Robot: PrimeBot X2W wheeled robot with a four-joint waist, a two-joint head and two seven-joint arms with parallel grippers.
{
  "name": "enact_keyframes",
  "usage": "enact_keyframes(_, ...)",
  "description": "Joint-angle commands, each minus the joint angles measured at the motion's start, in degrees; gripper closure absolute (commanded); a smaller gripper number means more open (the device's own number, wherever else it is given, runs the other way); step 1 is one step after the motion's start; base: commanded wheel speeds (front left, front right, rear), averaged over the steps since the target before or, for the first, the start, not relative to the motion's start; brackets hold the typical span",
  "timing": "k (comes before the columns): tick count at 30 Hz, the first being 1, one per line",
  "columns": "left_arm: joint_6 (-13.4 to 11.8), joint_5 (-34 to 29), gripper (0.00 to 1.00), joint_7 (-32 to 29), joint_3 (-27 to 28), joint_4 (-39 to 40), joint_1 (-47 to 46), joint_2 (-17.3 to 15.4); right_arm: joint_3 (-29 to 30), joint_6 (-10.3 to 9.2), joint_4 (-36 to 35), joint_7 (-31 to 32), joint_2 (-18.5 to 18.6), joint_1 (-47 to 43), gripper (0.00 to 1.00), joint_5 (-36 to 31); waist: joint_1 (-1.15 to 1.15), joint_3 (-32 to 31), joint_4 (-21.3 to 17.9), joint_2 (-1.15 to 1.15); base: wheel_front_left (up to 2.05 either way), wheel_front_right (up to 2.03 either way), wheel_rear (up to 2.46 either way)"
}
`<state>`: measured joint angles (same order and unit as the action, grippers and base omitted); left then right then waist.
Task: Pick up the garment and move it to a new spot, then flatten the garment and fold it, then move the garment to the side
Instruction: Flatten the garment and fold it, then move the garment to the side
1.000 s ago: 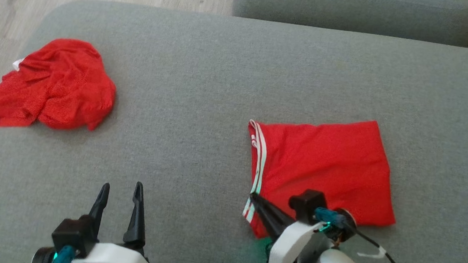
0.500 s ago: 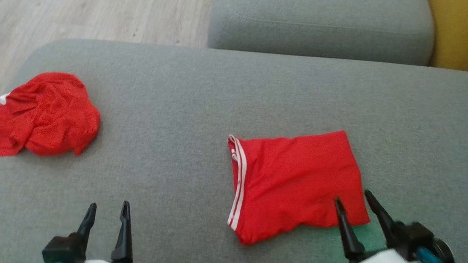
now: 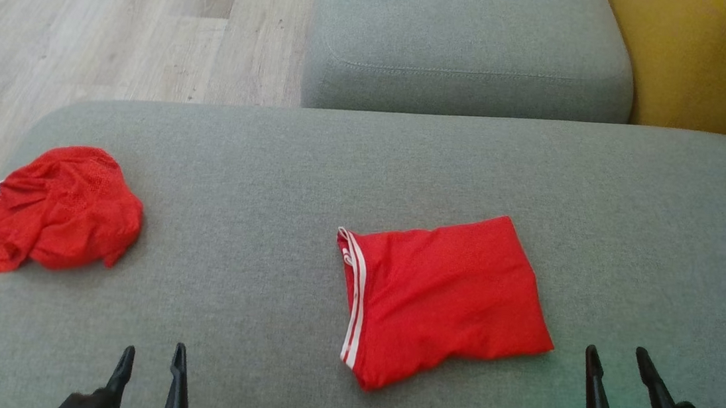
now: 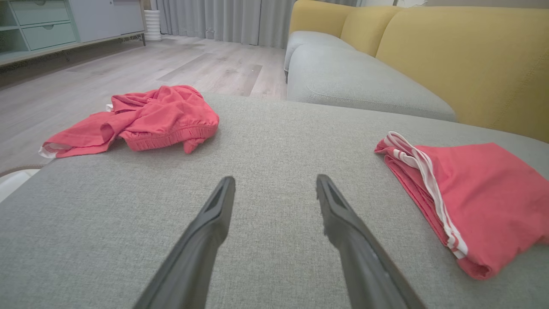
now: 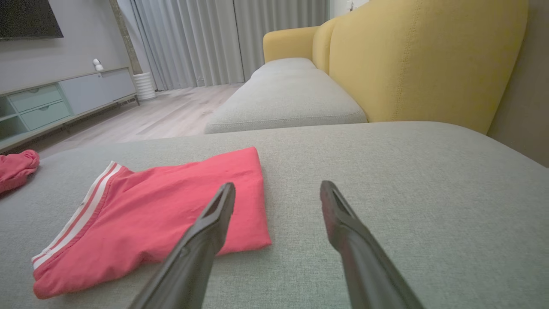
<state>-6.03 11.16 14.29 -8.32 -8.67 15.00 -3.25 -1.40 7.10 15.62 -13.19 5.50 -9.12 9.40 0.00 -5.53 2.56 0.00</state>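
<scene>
Right gripper [image 3: 616, 352]: both dark fingers spread apart, empty, tips above bare grey fabric cushion [image 3: 259, 174], near the near right corner of red folded garment [image 3: 444, 298] but not touching it.
Left gripper [image 3: 154, 348]: fingers likewise apart, empty, well left of it.
Red folded garment: flat, mid-cushion, rough rectangle of thin fabric, soft wrinkles, near edge rumpled.
Long axis left-right, slightly skewed, right end farther from robot.
Two white stripes [image 3: 356, 297] along left edge.
Crumpled red garment [image 3: 49, 214]: heap at cushion's left edge, well apart.

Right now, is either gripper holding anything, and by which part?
Nothing is held. The left gripper and the right gripper are both open, with nothing between their fingers. The folded garment lies free on the cushion, apart from both.
</scene>
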Motion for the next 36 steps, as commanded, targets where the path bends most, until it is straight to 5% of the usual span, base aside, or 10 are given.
enact_keyframes(1, 0.2, -0.7, 0.0, 0.7, 2.3, 1.5, -2.2, 0.4, -0.7, 0.39, -1.4, -1.0, 0.4, 1.9, 0.0, -0.8, 0.0, -0.1, 0.1, 0.0, 0.0, 0.0, 0.0)
enact_keyframes(27, -0.5, -0.3, 0.0, 0.7, 1.6, 2.1, -1.5, 0.4, -0.7, 0.39, -0.2, -0.6, 0.7, 4.5, 0.0, -1.3, 0.0, 0.8, 2.4, 0.0, 0.0, 0.0, 0.0)
enact_keyframes(31, -0.7, -0.1, 0.0, 0.7, 1.2, 2.5, -2.1, 0.4, -2.2, 0.39, -2.9, 4.6, 2.8, 8.1, 0.0, 1.8, 0.0, 1.9, 2.7, 0.0, 0.0, 0.0, 0.0)
enact_keyframes(36, -0.6, 0.0, 0.0, 0.7, 0.3, 2.9, -3.2, 0.4, -2.2, 0.39, -3.4, 20.0, 5.3, 15.0, 0.0, 9.4, 0.0, 4.2, 4.0, 0.0, 0.0, 0.0, 0.0)
